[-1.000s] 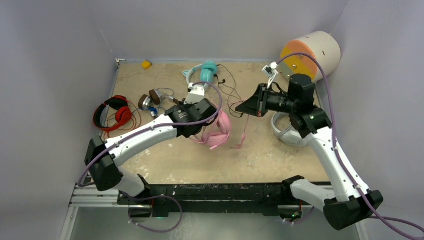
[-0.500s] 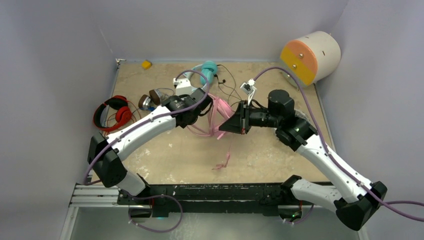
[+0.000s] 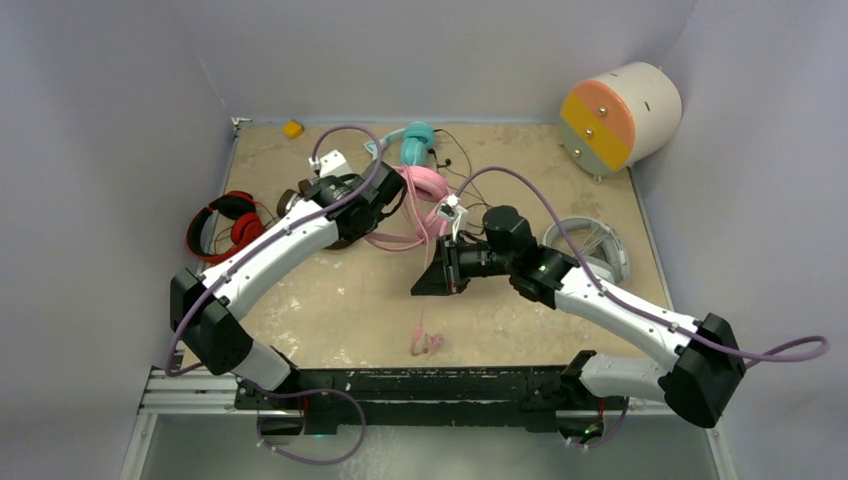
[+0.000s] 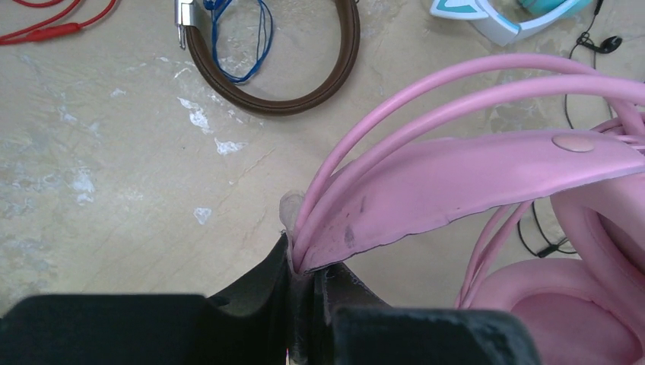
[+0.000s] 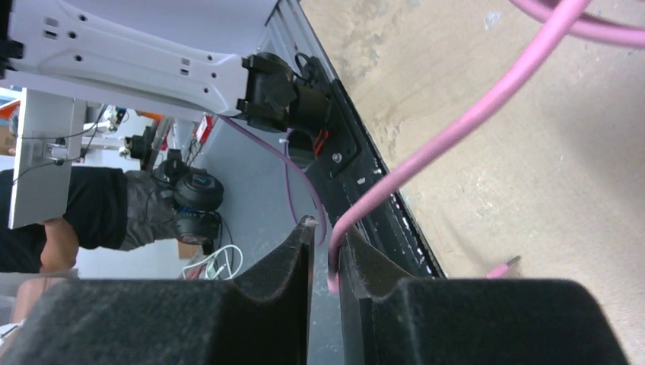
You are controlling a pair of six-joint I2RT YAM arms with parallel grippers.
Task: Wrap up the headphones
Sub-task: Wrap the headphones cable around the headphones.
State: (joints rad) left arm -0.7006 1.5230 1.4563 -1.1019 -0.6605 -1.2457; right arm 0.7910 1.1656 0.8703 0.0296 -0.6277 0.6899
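My left gripper [image 3: 388, 200] is shut on the headband of the pink headphones [image 3: 420, 188], with loops of pink cable pinched alongside it in the left wrist view [image 4: 308, 262]. The pink headphones [image 4: 471, 167] hang to the right of it. My right gripper [image 3: 418, 285] is starting to open around the pink cable [image 5: 456, 129], which runs taut from the headphones and bends down between the jaws [image 5: 325, 251]. The cable's plug end [image 3: 425, 342] lies near the front edge. Brown headphones with a blue cord [image 4: 304, 84] lie beside the left gripper. Grey-white headphones [image 3: 590, 245] lie at the right.
Red headphones [image 3: 225, 225] lie at the left edge. Teal headphones [image 3: 415, 140] with thin black cable lie at the back. An orange-faced cylinder [image 3: 620, 115] leans at the back right corner. A small yellow object [image 3: 292, 128] sits at the back left.
My left gripper has turned the pink headphones nearly in place. My right gripper has moved left and toward the front along the pink cable, uncovering the grey-white headphones. The plug end shifted frontward.
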